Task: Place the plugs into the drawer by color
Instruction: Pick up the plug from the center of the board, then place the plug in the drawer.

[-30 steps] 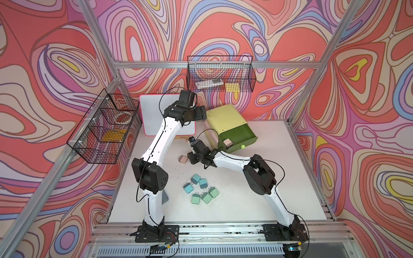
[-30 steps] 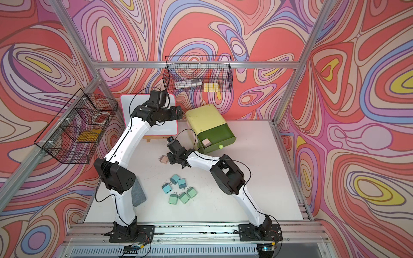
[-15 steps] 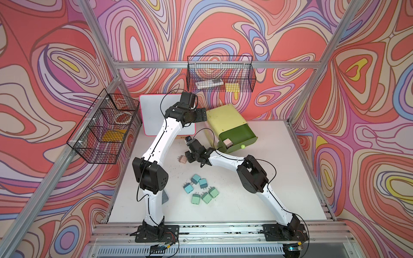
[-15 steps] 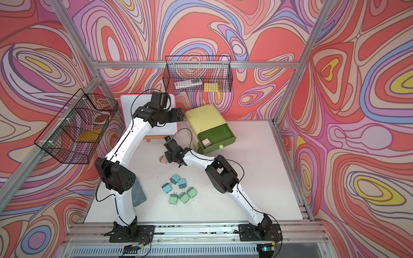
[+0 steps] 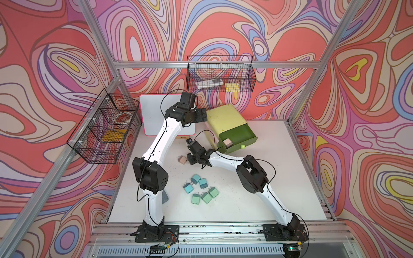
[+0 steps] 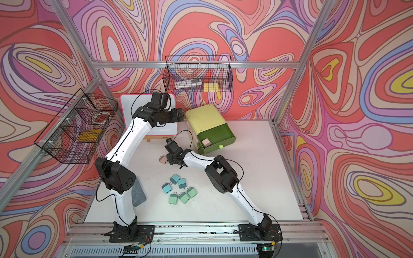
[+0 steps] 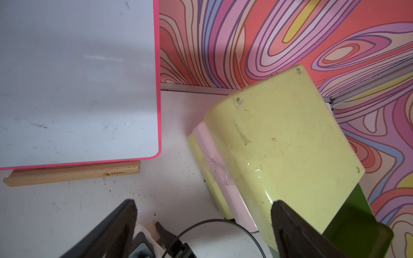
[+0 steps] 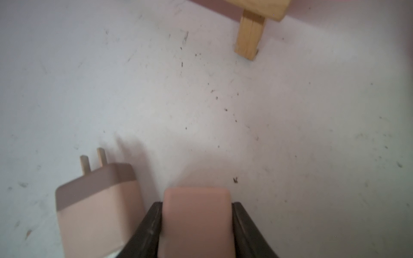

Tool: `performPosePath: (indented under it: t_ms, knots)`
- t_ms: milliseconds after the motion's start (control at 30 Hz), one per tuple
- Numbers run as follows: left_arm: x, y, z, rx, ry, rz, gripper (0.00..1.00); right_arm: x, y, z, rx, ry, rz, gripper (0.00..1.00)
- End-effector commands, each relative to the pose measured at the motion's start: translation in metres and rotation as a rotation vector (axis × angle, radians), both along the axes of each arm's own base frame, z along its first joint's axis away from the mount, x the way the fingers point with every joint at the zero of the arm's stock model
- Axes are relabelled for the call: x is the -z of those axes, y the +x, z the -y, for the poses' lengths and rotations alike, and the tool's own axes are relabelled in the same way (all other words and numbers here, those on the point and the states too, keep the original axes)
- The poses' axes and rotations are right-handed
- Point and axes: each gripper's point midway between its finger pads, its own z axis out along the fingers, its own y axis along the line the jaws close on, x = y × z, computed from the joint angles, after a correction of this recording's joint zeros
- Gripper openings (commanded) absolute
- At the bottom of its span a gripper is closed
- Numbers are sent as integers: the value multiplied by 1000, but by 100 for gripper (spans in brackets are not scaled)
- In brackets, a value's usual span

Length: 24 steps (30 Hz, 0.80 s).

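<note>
Low in the right wrist view, the right fingers clamped a pink plug beside a second plug; lifting straight up should spare it. Meanwhile the left fingers stood apart.

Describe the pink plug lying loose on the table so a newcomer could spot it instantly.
Start at the yellow-green chest at the back of the table; the right gripper sits just in front. The loose pink plug lies flat beside that gripper, prongs showing, unlike the held pink plug between its fingers.
</note>
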Motion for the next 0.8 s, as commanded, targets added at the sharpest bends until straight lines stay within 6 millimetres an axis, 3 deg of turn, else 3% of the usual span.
performPosePath:
  t_ms: [0,167,400,500,633,767]
  knots:
    - [-15,-4,-2,9,-14,34,93,-88,-9,5,-1,113,77,33]
    - [-26,-7,-1,15,-24,57,93,-171,-36,35,2,200,138,32]
    - [-30,-8,10,51,-58,67,93,-249,-59,102,30,170,248,31]
    - [-22,-6,25,88,-68,51,93,-251,-47,144,60,101,243,31]
    - [-8,0,45,126,-78,13,93,-237,-26,198,122,35,180,30]
    - [4,5,59,159,-77,-21,93,-221,-13,229,166,0,130,30]
